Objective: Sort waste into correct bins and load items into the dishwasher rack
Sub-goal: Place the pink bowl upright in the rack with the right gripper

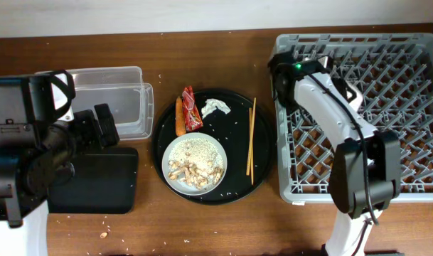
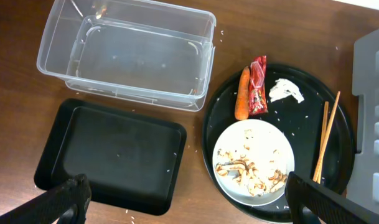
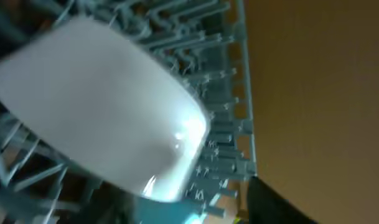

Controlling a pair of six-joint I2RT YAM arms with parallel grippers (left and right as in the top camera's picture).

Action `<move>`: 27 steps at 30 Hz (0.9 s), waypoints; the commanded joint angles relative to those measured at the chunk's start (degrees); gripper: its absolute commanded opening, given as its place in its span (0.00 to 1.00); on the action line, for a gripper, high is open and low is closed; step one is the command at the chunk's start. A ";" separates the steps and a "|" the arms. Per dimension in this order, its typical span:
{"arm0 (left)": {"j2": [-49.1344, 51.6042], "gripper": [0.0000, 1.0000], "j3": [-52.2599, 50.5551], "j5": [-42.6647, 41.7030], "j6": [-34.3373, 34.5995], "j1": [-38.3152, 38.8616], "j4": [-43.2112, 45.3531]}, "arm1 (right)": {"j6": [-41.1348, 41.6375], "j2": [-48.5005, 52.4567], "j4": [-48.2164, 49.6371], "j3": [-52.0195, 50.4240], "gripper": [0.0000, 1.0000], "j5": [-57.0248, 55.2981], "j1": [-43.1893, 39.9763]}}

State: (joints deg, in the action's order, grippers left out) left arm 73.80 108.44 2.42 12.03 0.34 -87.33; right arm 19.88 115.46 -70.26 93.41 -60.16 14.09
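Seen from above, the round black tray sits mid-counter. On it are the plate of rice and beige scraps at its near side, the carrot and red wrapper at its far left, the tissue at its far edge, and the chopsticks along its right. The dishwasher rack stands just right of the tray. The clear tub and the shallow black bin stand just left of it. The right arm reaches into the rack corner nearest the tray.

From the left wrist, the left jaws are spread wide and empty, hanging left of the tray over the gap between the clear tub and the black bin. The carrot and wrapper lie side by side, touching or nearly so. I'd worry that a pinch on one drags the other into the wrong bin. The scraps are loose, so a tilted plate would scatter more rice across the tray.

From the right wrist, everything is blurred. The white bowl fills the view among the rack's pegs, off the tray altogether. I cannot tell whether the right jaws are pinching it or not. If it is let go while only leaning on the pegs, it could tip or roll. A finger hooked on its rim would drag it back out as the arm pulls away.
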 commanded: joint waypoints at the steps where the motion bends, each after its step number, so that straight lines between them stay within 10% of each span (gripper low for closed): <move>1: -0.55 0.99 -0.07 0.59 0.13 -0.26 0.02 | 2.71 -3.56 -2.27 1.81 0.71 12.61 1.73; 7: -0.55 0.99 -0.07 0.59 0.13 -0.26 0.02 | 2.45 -17.09 -3.04 7.10 0.79 41.88 11.17; 10: -0.55 0.99 -0.07 0.59 0.13 -0.26 0.02 | 9.66 -9.70 -2.25 3.69 0.56 50.56 16.79; 17: -0.55 0.99 -0.07 0.59 0.13 -0.26 0.02 | 12.55 8.46 4.87 0.39 0.40 58.07 12.55; 21: -0.55 0.99 -0.07 0.59 0.13 -0.26 0.02 | 13.55 8.68 12.22 -2.69 0.29 61.05 12.46; 23: -0.55 0.99 -0.07 0.59 0.13 -0.26 0.02 | 14.67 8.50 12.15 -3.08 0.07 61.02 12.46; 27: -0.55 0.99 -0.07 0.57 0.13 -0.26 0.02 | 10.25 0.28 9.99 -1.62 0.04 60.50 12.41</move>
State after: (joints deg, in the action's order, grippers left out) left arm 73.80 108.44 2.42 12.03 0.34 -87.31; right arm 32.47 122.87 -60.07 90.74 0.34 26.65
